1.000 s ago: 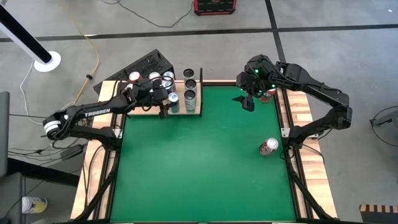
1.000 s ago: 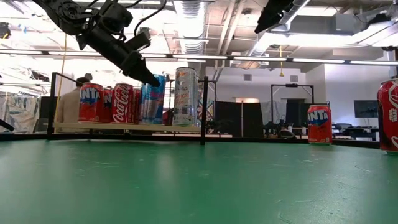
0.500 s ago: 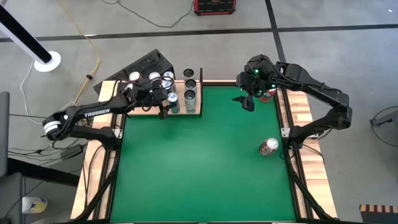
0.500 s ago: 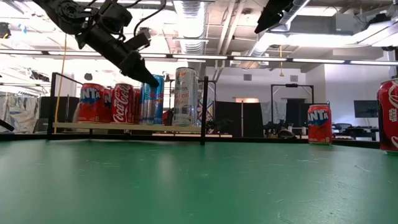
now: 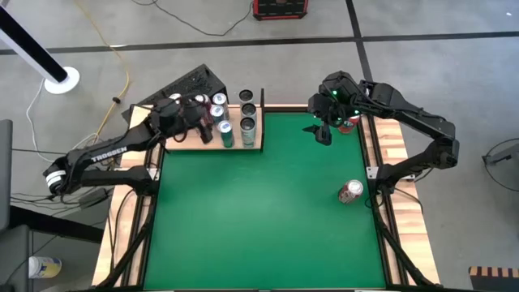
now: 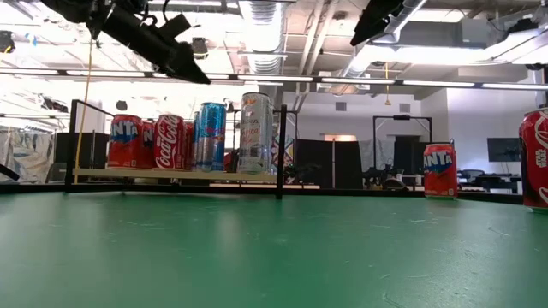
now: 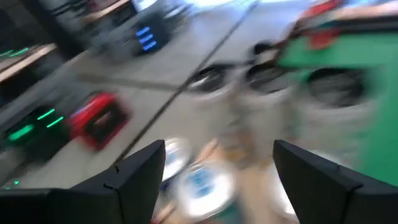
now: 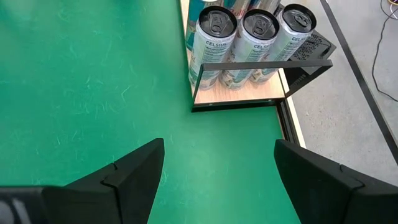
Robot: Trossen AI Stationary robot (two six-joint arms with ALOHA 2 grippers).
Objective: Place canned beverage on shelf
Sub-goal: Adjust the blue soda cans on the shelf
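left hand (image 5: 204, 113) spread, empty, above shelf (image 5: 188, 139) at desk's far-left corner | blue can (image 6: 210, 137) stands on shelf | right hand (image 5: 322, 132) spread, near far-right corner | Fanta can (image 6: 440, 170) awaits: lift clear, avoid clipping can tops

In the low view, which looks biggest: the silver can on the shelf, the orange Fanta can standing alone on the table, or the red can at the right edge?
1. Red can, though it is cut off by the picture's edge and probably nearest the camera.
2. Silver can.
3. Fanta can, likely standing farther back, so its true size is unsure.
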